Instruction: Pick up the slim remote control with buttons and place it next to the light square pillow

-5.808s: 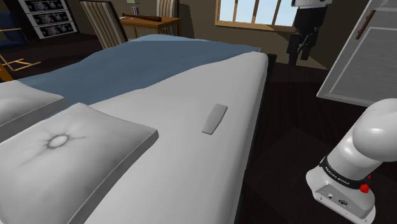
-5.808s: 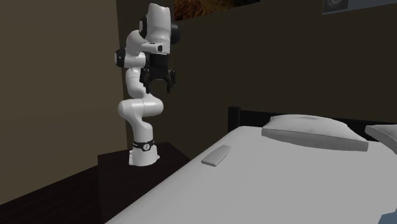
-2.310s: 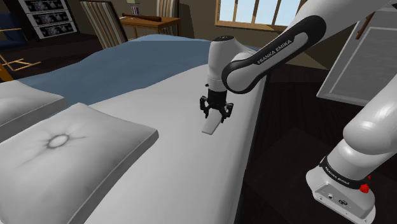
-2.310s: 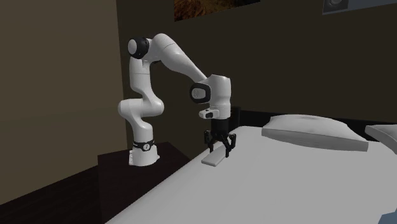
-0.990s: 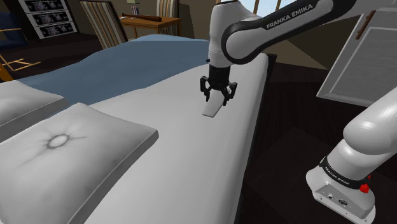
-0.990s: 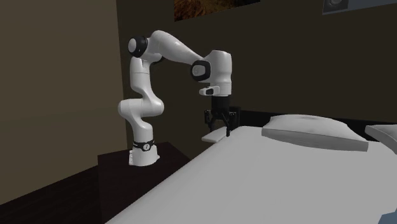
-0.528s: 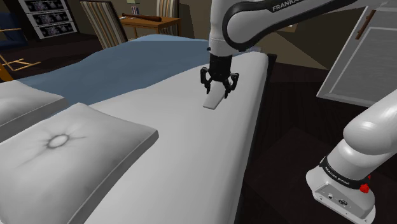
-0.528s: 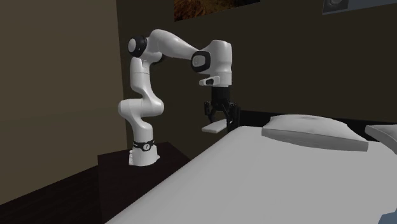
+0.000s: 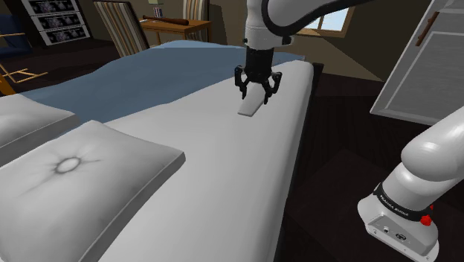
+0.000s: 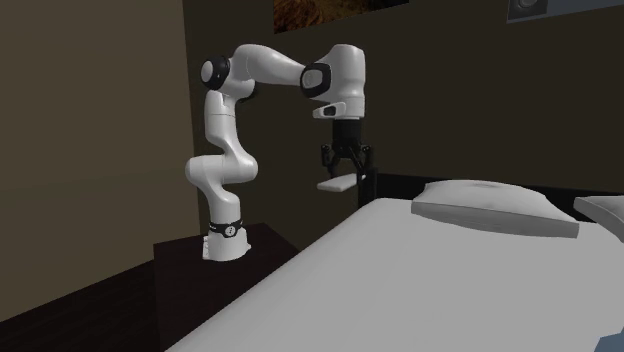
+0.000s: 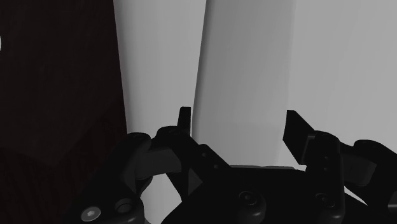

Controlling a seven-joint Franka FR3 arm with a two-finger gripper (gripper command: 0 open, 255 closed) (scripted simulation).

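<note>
Remote (image 9: 249,106) one — pillows (image 9: 82,167) two — bed (image 9: 223,186) one, arm (image 9: 439,149) one.

Remote (image 9: 250,106): plain pale grey, smooth, matt; material not determinable. Gripper (image 9: 258,93): black, hard, faint sheen. Arm (image 9: 431,156) shell: white, glossy, highlights on the curves. Pillow (image 9: 82,167): pale cloth, matt, puckered round a central tuft. Bed sheet (image 9: 223,186): white, smooth, matt. Blanket (image 9: 149,71), far side: blue, matt cloth. Floor (image 11: 57,76): dark wood, grain visible. Desk (image 9: 175,28), far left: brown wood, low sheen.
</note>
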